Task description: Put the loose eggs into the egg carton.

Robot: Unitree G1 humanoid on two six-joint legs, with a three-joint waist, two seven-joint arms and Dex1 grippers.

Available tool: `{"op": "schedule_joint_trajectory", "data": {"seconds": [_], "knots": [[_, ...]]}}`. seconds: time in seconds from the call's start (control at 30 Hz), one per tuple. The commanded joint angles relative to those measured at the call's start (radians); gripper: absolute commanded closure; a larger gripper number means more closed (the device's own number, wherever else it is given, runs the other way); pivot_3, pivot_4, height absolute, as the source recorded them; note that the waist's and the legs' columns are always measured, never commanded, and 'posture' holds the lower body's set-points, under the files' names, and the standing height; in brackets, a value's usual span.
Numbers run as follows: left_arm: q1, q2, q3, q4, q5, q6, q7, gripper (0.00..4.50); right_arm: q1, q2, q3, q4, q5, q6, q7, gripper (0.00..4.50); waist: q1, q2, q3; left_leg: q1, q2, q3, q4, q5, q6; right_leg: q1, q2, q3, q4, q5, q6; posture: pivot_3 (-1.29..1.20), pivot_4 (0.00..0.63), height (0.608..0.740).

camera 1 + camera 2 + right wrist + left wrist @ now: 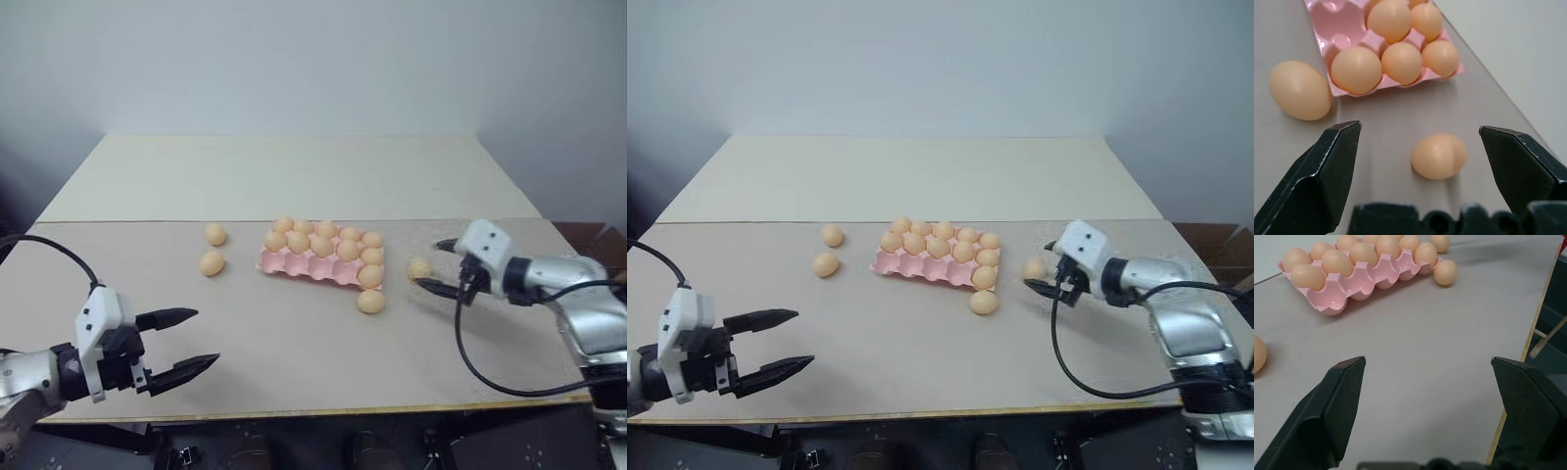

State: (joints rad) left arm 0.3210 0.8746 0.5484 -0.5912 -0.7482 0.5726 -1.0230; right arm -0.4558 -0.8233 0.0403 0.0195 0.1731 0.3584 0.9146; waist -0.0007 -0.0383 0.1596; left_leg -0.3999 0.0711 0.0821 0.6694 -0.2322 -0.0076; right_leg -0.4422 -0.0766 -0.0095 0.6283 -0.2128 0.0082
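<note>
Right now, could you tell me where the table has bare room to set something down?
Free: the table behind the egg carton, and the front strip between the left gripper and right gripper. Crowded: beside the carton's right end, with two loose eggs.

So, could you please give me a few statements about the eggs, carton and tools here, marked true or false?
1. The right tool is open with a loose egg on the table between its fingers. True.
2. The left tool grips an egg. False: it is open and holds nothing.
3. Two loose eggs lie on the table to the left of the egg carton. True.
4. Every cup of the carton is filled. False: some cups along its near edge are empty.
5. Another egg lies just off the carton's near right corner. True.
</note>
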Motion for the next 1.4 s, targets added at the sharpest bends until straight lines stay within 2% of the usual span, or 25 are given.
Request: {"op": "schedule_joint_trajectory", "data": {"seconds": [0.03,0.3,0.67,0.8,0.9,1.0,1.2,1.4], "knots": [[-0.018,0.014,-0.01,-0.012,-0.011,-0.001,-0.007,0.01,-0.068,0.025,0.022,0.09,-0.057,-0.066,-0.025,0.0,-0.002,0.0,0.0,0.0,0.0,0.0,0.0,0.0,0.0,0.0,0.0,0.0,0.0,0.0,0.0,0.0,0.15,0.74],[-0.015,0.005,-0.017,-0.033,-0.019,-0.001,-0.002,0.01,-0.159,0.1,0.063,0.309,-0.132,-0.159,-0.044,0.0,-0.01,0.0,0.0,0.001,0.0,0.0,0.0,0.0,0.0,0.001,0.0,0.0,0.001,0.0,0.0,0.0,0.15,0.74],[0.004,-0.002,-0.005,-0.044,-0.017,-0.006,0.0,0.01,-0.231,0.147,0.078,0.517,-0.184,-0.258,-0.042,0.0,-0.016,0.0,0.0,0.001,0.0,0.0,0.0,0.0,0.0,0.001,0.0,0.0,0.001,0.0,0.0,0.0,0.15,0.74],[0.016,-0.005,0.002,-0.054,-0.015,-0.008,0.003,0.0,-0.24,0.164,0.08,0.543,-0.189,-0.261,-0.039,0.85,-0.015,0.0,0.0,0.001,0.0,0.0,0.0,0.0,0.0,0.001,0.0,0.0,0.001,0.0,0.0,0.0,0.15,0.74],[0.022,-0.007,0.007,-0.057,-0.015,-0.009,0.005,0.0,-0.243,0.169,0.083,0.562,-0.203,-0.268,-0.052,1.86,-0.016,0.0,0.0,0.001,0.0,0.0,0.0,0.0,0.0,0.001,0.0,0.0,0.001,0.0,0.0,0.0,0.15,0.74],[0.025,-0.007,0.01,-0.055,-0.015,-0.011,0.005,0.0,-0.242,0.17,0.082,0.575,-0.21,-0.294,-0.058,2.02,-0.015,0.0,0.0,0.002,0.0,0.0,0.0,0.0,0.0,0.001,0.0,0.0,0.001,0.0,0.0,0.0,0.15,0.74],[0.024,-0.01,0.003,-0.051,-0.008,-0.021,0.009,0.0,-0.213,0.153,0.052,0.496,-0.199,-0.295,-0.071,2.02,-0.015,0.0,0.0,0.002,0.0,0.0,0.0,0.0,0.0,0.001,0.0,0.0,0.001,0.0,0.0,0.0,0.15,0.74],[0.014,-0.01,0.001,-0.053,-0.014,-0.018,0.015,0.0,-0.145,0.129,-0.008,0.111,-0.102,-0.151,-0.041,2.02,-0.015,0.001,0.0,0.001,0.0,0.0,-0.001,0.0,0.0,0.0,0.0,0.0,0.001,0.003,0.004,0.0,0.15,0.74]]}}
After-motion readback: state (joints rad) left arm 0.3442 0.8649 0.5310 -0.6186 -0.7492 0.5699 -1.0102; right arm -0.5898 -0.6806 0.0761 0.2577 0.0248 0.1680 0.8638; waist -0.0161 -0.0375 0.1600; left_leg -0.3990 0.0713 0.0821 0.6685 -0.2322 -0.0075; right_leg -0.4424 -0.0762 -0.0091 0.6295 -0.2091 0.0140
